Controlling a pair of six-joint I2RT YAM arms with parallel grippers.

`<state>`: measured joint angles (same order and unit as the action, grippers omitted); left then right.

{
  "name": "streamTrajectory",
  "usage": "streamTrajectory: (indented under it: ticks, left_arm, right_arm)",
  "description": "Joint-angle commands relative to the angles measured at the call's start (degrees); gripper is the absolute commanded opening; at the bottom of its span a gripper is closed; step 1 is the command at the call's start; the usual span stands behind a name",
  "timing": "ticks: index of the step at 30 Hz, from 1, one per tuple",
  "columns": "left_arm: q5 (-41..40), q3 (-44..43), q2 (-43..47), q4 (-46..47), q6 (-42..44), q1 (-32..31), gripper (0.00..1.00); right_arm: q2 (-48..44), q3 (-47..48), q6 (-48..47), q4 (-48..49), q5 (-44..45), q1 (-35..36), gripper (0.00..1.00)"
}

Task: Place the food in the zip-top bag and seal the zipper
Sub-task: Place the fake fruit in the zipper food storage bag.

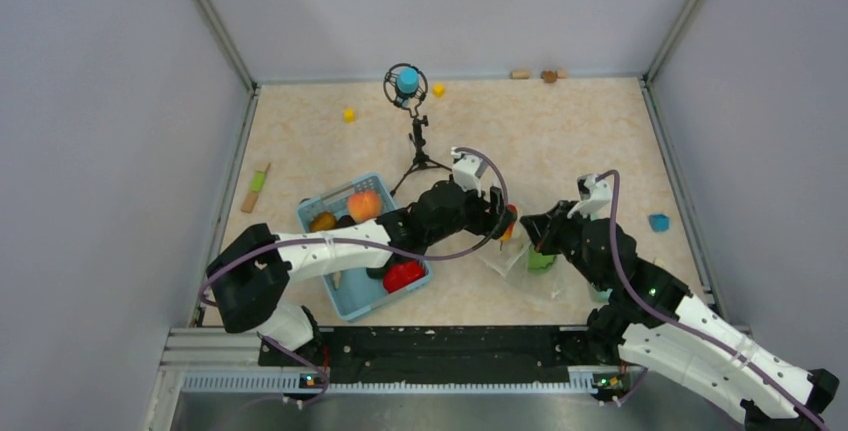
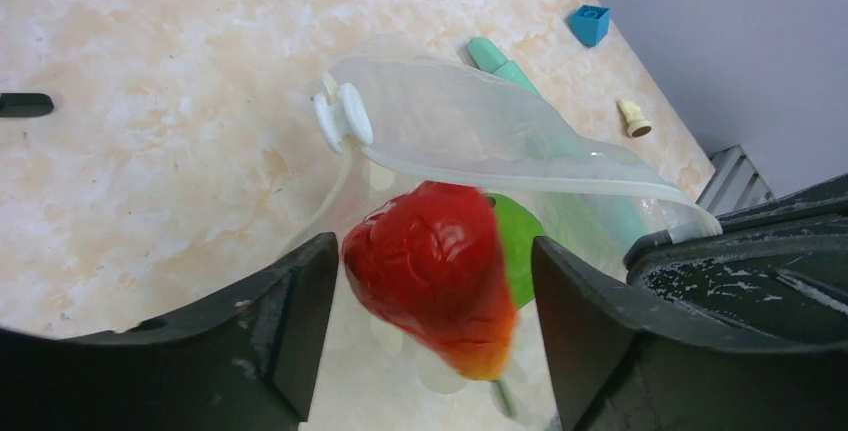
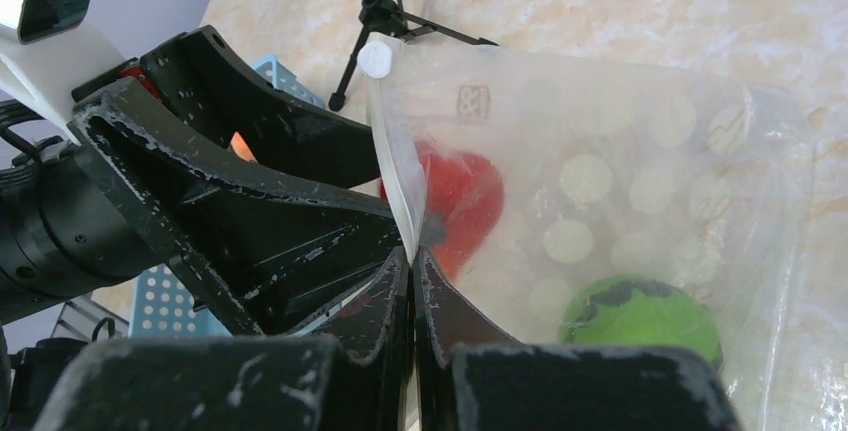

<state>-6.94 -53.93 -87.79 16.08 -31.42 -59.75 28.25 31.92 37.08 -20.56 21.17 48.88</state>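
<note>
The only print on the zip-top bag (image 3: 620, 151) besides its white dots is a small square mark (image 3: 472, 103) near the mouth, too faint to read. The right tool (image 3: 412, 266) is clamped on the zipper (image 3: 395, 166), holding that edge up off the counter (image 1: 560, 141). The left tool (image 2: 432, 251) stands apart at the opening, with the red pepper (image 2: 430, 286) between its fingers and the green round fruit (image 3: 640, 321) deeper in the bag. The blue basket (image 1: 350, 296) sits just left of the bag and a small tripod (image 1: 418, 146) stands close behind, with open counter toward the far wall.
</note>
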Motion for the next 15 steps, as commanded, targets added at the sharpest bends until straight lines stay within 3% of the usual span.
streamTrajectory:
  ticks: [1,4,15]
  left_arm:
    - [-0.4,-2.1,0.6,1.4,0.4,-0.4,0.81]
    - [0.1,-1.8,1.4,0.8,0.6,-0.8,0.88]
    - [2.0,4.0,10.0,0.2,0.4,-3.2,0.89]
  right_arm:
    - [-0.4,1.8,-0.1,2.5,-0.5,-0.4,0.0]
    - [-0.5,1.7,-0.1,2.5,-0.6,-0.3,0.0]
    - [0.1,1.7,-0.7,2.2,0.1,-0.3,0.0]
